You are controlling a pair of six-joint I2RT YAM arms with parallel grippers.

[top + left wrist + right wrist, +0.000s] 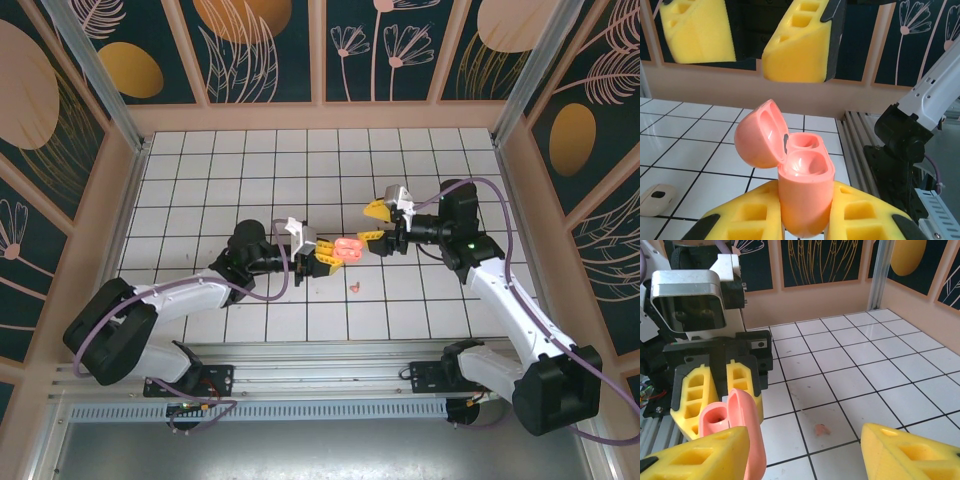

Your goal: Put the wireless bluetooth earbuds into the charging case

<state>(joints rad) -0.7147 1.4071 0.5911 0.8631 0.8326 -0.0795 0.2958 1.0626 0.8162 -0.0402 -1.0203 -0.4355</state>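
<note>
case is up, lid swung open, both wells look bare, so your job now is fetching a bud. hold the left gripper (805, 220) steady with the charging case (805, 170) mouth-up. bring the right gripper (802, 455) down to the coral earbud (821, 429) lying on the tile below it, nip it lightly, then line it over a well before letting go. left gripper: clamped round the case's lower body. right gripper: spread wide, nothing in it, close beside the case. can't tell if they touch.
</note>
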